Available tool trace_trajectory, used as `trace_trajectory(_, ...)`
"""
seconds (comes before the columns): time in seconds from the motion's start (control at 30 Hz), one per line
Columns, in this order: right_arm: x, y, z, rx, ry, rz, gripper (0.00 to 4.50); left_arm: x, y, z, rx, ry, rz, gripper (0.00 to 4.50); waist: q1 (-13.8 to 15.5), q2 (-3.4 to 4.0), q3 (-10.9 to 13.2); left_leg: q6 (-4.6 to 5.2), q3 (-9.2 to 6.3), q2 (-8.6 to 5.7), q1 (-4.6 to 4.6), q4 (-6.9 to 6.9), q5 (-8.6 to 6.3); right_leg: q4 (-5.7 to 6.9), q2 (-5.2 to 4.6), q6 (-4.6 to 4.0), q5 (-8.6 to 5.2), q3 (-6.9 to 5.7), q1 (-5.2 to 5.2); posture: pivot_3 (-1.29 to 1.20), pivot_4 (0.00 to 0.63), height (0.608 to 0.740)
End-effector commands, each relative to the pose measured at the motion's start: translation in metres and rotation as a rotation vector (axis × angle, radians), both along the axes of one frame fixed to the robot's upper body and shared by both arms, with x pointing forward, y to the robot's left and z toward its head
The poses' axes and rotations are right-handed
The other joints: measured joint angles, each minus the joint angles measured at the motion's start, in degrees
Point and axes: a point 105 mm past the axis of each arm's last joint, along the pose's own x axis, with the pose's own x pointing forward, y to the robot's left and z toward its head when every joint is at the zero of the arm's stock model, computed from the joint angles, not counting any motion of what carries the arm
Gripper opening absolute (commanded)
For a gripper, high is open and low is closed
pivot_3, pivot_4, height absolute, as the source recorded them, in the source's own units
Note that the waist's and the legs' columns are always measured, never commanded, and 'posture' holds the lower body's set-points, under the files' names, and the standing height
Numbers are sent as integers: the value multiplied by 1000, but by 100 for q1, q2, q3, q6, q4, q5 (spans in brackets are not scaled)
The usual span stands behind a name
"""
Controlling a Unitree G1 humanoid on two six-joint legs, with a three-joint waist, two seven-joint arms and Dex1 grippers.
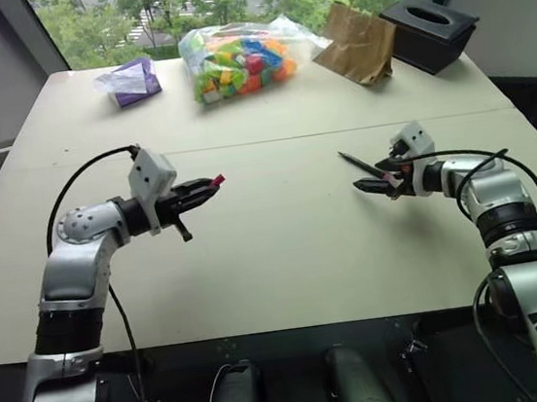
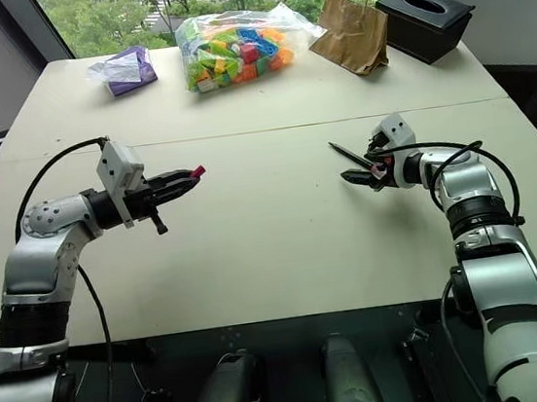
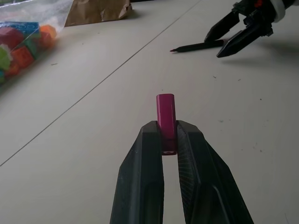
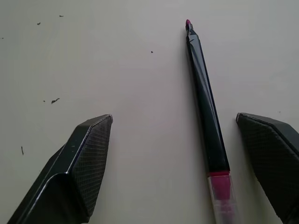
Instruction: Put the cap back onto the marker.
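The left gripper [image 3: 169, 140] hangs above the bench [image 1: 285, 258], its fingers pressed on the lower end of the cap [image 3: 166, 116], most of which sticks out past the tips. The marker [image 4: 205, 107] lies flat on the bench on the robot's right side, its coloured tip pointing away from the right gripper [image 4: 175, 140], whose fingers stand spread with the barrel between them, nearer one finger than the other.

The step in hand looks like picking up the marker. To do it well, the right gripper should shift sideways so the barrel sits midway between the fingers, settle low enough to catch the thin barrel without scraping the bench, then close gently. Gripping toward the rear end would leave the tip free for the cap. An off-centre close could roll the marker away.
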Motion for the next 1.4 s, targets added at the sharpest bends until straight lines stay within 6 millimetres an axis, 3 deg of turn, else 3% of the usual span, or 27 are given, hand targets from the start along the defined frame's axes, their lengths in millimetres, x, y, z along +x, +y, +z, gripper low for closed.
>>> trace_trajectory(0.03, 1, -2, 1, -19, -13, -7, 3111, -4, -2, 11, 2, -56, -10, 0, -1, 0, 0, 0, 0, 0, 0, 0, 0, 0, 0, 0, 0, 0, 0, 0, 150, 740)
trace_trajectory(0.23, 1, 1, -3, -68, -25, 17, 38, -3, 0, 12, 6, -63, 4, 0, -13, 0, 0, 0, 0, 0, 0, -1, 0, 0, 1, 0, 0, 0, 0, 0, 150, 740)
trace_trajectory(0.5, -11, 8, 1, -205, -94, 123, 38, -4, -11, 9, 9, -57, -58, 0, -3, 0, 0, 0, 0, 0, 1, 0, 0, 0, 1, 0, 0, 0, 0, 0, 150, 740)
trace_trajectory(0.67, -29, 24, 28, -286, -192, 259, 38, -5, -23, 6, 49, -66, -155, 0, 11, 2, 0, 0, 0, -1, 0, 0, 0, 0, 0, 0, 0, 0, 0, 0, 150, 740)
trace_trajectory(0.77, -45, 37, 58, -360, -296, 363, 38, -4, -32, 6, 94, -98, -236, 0, 21, 7, 3, 0, 0, -1, -4, 1, 0, 1, 0, 0, 0, 0, -4, 0, 150, 740)
trace_trajectory(0.93, -54, 49, 92, -499, -458, 410, 38, 1, -43, 10, 126, -134, -317, 0, 20, 4, 2, 0, -1, 0, -5, 1, 0, -1, 1, 0, 0, -2, -4, 0, 150, 740)
trace_trajectory(1.03, -58, 58, 103, -573, -534, 436, 38, 2, -47, 12, 128, -140, -350, 0, 19, 4, 2, 0, 1, 0, -5, 1, 0, -1, 1, 0, 0, -1, -4, 0, 150, 740)
trace_trajectory(1.4, -67, 85, 110, -681, -663, 505, 38, 4, -52, 23, 112, -138, -402, 0, 25, 4, 2, 0, 0, -1, -7, 2, 0, -1, 1, 0, 0, -1, -6, 0, 150, 740)
